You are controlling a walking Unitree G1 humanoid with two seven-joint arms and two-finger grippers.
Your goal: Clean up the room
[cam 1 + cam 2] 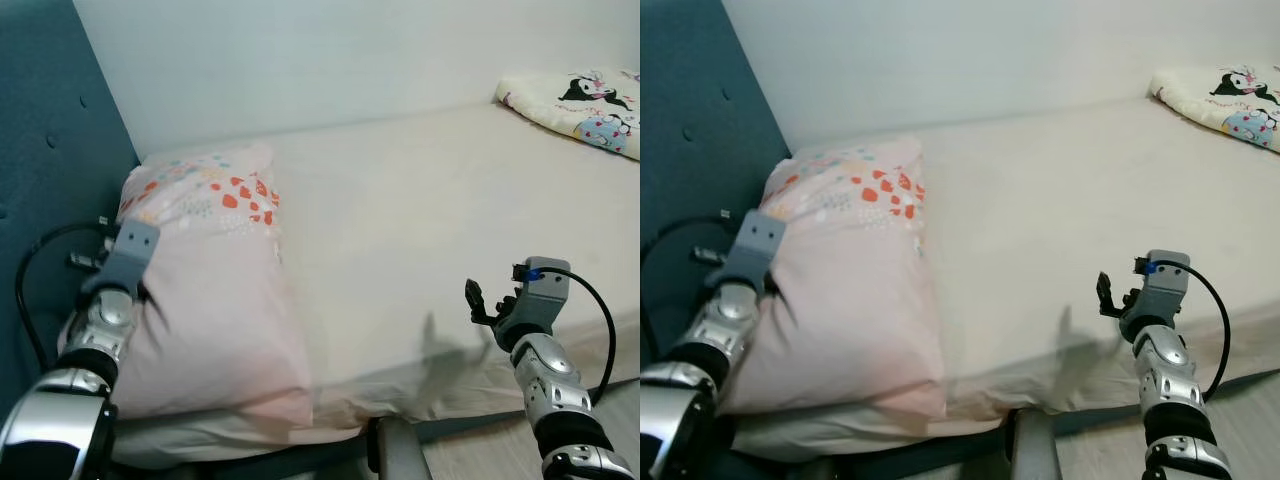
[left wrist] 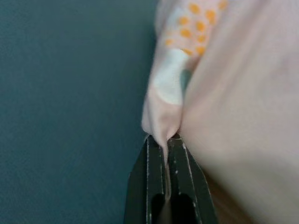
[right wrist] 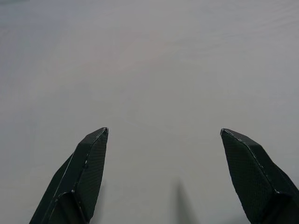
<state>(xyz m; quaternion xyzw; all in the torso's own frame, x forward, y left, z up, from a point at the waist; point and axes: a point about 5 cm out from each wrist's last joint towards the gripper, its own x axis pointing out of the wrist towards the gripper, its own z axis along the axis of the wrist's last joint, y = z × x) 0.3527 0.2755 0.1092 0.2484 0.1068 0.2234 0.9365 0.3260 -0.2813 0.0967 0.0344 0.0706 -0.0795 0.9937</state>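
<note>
Jaws: left gripper closed tight on a pinched fold of the pink pillow, fabric squeezed between the two black fingers in the left wrist view; right gripper spread wide, nothing between its tips, pale sheet beyond them. Pillow lies at the left side of the head views, on the bed, its upper part printed with orange and red hearts and small dots, its lower part plain pink reaching toward the near mattress edge at lower left; its left side sits close against the dark teal padded headboard. Left arm comes up from the lower left corner, wrist pressed at the pillow's left edge, black cable looping beside it. Right arm rises from the lower right corner, gripper held just above the front edge of the mattress, well apart from the pillow, casting a faint shadow on the sheet. Cartoon-print blanket folded at the upper right of the frame, on the far end of the bed; white wall behind across the top.
</note>
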